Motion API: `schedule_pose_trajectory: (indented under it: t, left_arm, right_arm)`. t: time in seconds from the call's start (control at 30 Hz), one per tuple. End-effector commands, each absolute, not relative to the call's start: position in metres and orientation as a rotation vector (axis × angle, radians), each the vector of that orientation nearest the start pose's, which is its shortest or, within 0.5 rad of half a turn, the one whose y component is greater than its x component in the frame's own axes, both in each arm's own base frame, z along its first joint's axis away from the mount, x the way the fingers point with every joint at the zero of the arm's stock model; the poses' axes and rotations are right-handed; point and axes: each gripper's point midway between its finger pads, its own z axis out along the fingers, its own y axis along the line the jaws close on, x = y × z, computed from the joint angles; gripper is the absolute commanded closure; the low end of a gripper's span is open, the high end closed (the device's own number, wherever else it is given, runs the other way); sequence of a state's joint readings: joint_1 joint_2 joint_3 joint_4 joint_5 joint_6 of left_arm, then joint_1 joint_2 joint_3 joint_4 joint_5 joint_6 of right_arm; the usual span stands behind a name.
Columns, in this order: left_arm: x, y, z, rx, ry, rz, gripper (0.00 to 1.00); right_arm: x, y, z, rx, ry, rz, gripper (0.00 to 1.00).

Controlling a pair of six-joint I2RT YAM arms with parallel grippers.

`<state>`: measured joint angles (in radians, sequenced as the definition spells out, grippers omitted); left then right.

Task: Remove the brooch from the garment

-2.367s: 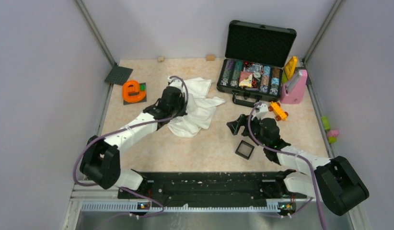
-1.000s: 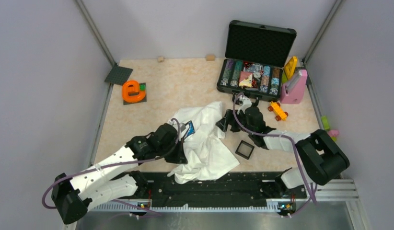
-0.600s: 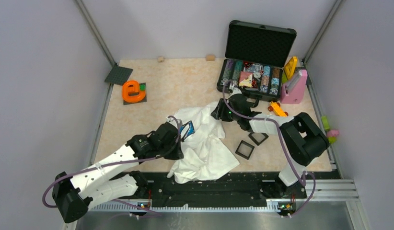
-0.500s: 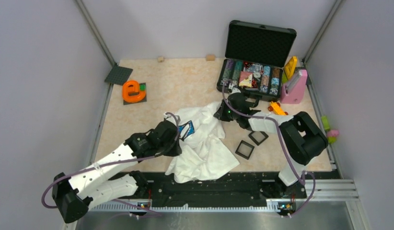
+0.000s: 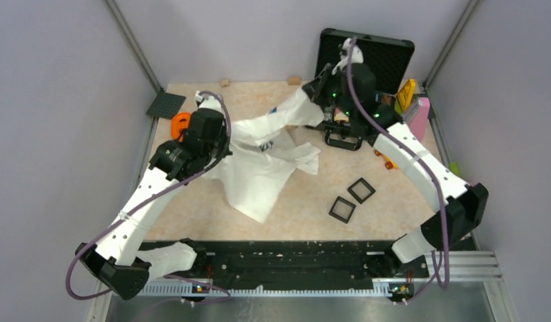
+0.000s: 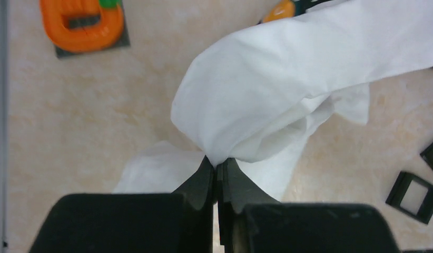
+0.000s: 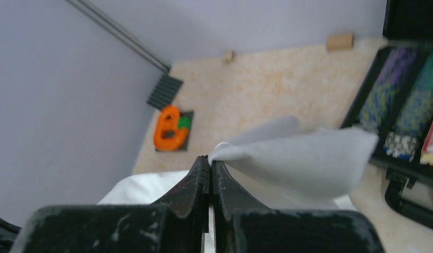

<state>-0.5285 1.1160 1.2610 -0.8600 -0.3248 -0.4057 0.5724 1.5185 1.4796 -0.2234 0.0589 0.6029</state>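
Note:
The garment [image 5: 259,171], a white T-shirt with a blue print [image 5: 267,144], hangs stretched in the air between my two grippers, its lower part drooping to the table. My left gripper [image 5: 226,142] is shut on one bunched end; the left wrist view shows the garment [image 6: 288,79] pinched at the left gripper [image 6: 218,163]. My right gripper [image 5: 320,92] is raised in front of the open case and shut on the other end. In the right wrist view a fold of the garment [image 7: 309,158] sits in the right gripper [image 7: 210,159]. No brooch shows in any view.
An open black case [image 5: 363,60] of chips stands at the back right, with a pink object [image 5: 413,121] beside it. Two black square boxes [image 5: 360,190] [image 5: 342,209] lie right of the shirt. An orange object [image 5: 181,124] and a black grid plate [image 5: 165,105] sit at the back left.
The right gripper has shut on the shirt's far edge. Both arms have risen and moved toward the back, lifting the shirt off the table and pulling it out between them.

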Motion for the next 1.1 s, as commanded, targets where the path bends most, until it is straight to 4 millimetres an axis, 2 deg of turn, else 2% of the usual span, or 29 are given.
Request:
schedule_pose_trajectory:
  t: [0.0,0.1,0.13,0.2,0.3,0.47,0.57,0.67,0.73,0.83,0.9,0.97,1.07]
  left_arm:
    - [0.293,-0.072,0.341,-0.013,2.044,0.129,1.00]
    - [0.286,-0.055,0.375,-0.024,1.969,0.184,1.00]
    - [0.280,-0.051,0.383,-0.023,1.944,0.176,1.00]
    - [0.270,-0.051,0.384,0.001,1.926,0.132,1.00]
    - [0.248,-0.065,0.372,0.070,1.922,-0.029,1.00]
    - [0.222,-0.075,0.337,0.092,1.958,-0.173,1.00]
    - [0.221,-0.075,0.311,0.079,2.001,-0.172,1.00]
    - [0.226,-0.084,0.284,0.093,2.066,-0.179,1.00]
    - [0.235,-0.091,0.264,0.111,2.110,-0.168,1.00]
    - [0.256,-0.101,0.239,0.129,2.166,-0.126,1.00]
    - [0.273,-0.107,0.226,0.133,2.194,-0.083,1.00]
    - [0.295,-0.103,0.218,0.070,2.191,0.007,1.00]
    - [0.331,-0.108,0.206,0.043,2.150,0.069,1.00]
  right_arm:
    - [0.376,0.234,0.457,0.093,1.687,0.762,1.00]
    - [0.348,0.219,0.496,0.086,1.628,0.794,1.00]
    - [0.339,0.215,0.500,0.086,1.624,0.805,1.00]
    - [0.318,0.209,0.499,0.072,1.639,0.836,1.00]
    - [0.284,0.205,0.483,0.055,1.699,0.910,1.00]
    - [0.236,0.207,0.433,0.074,1.849,1.062,1.00]
    - [0.217,0.209,0.405,0.115,1.943,1.137,1.00]
    - [0.207,0.213,0.372,0.185,2.045,1.193,1.00]
    - [0.210,0.215,0.352,0.252,2.091,1.195,1.00]
    - [0.231,0.215,0.323,0.365,2.148,1.108,1.00]
    - [0.250,0.218,0.304,0.415,2.190,1.042,1.00]
    - [0.275,0.227,0.282,0.445,2.239,0.998,1.00]
    - [0.318,0.233,0.245,0.486,2.302,0.931,1.00]
